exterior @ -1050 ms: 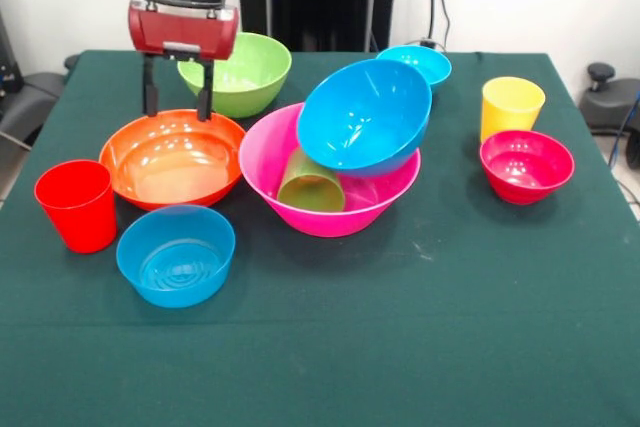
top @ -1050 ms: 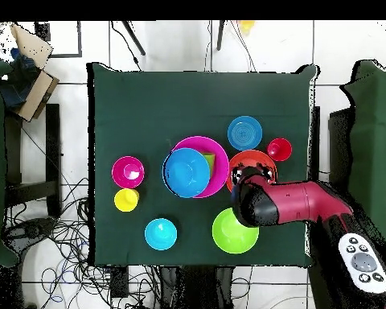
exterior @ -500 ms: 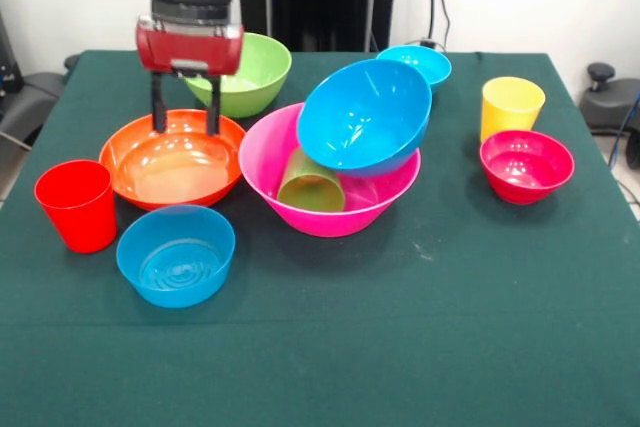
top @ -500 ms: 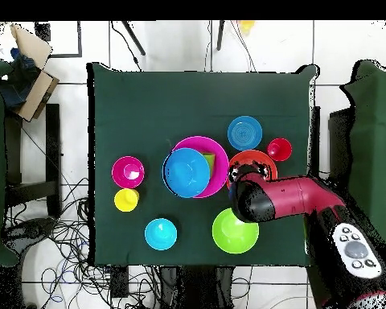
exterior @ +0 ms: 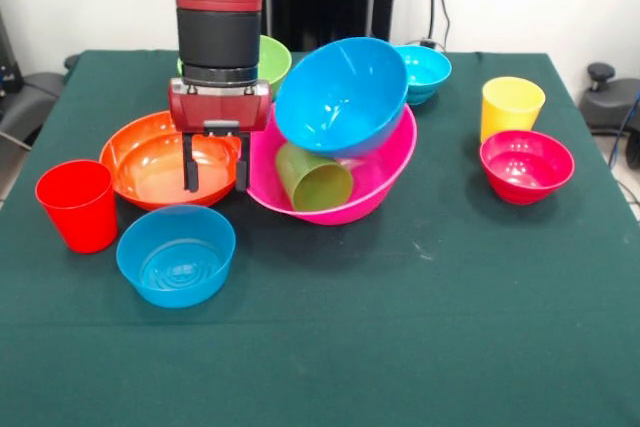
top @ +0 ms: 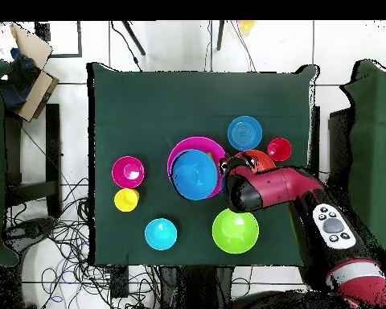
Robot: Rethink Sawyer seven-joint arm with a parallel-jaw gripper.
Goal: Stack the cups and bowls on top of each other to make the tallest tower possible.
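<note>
Our gripper [exterior: 214,175] hangs with jaws apart, holding nothing, astride the orange bowl [exterior: 150,162]'s right rim, touching the tilted pink bowl [exterior: 380,182]. We judge these light, stiff, slippery; pinch the thin rim.

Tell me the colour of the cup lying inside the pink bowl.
Olive green cup; front view shows it best.

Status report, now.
Gripper open, low over the orange bowl by the pink bowl. Pink bowl tilted, holding large blue bowl and green cup.

end effector [exterior: 213,175] lowered, pink bowl [exterior: 380,179] tipped
</note>
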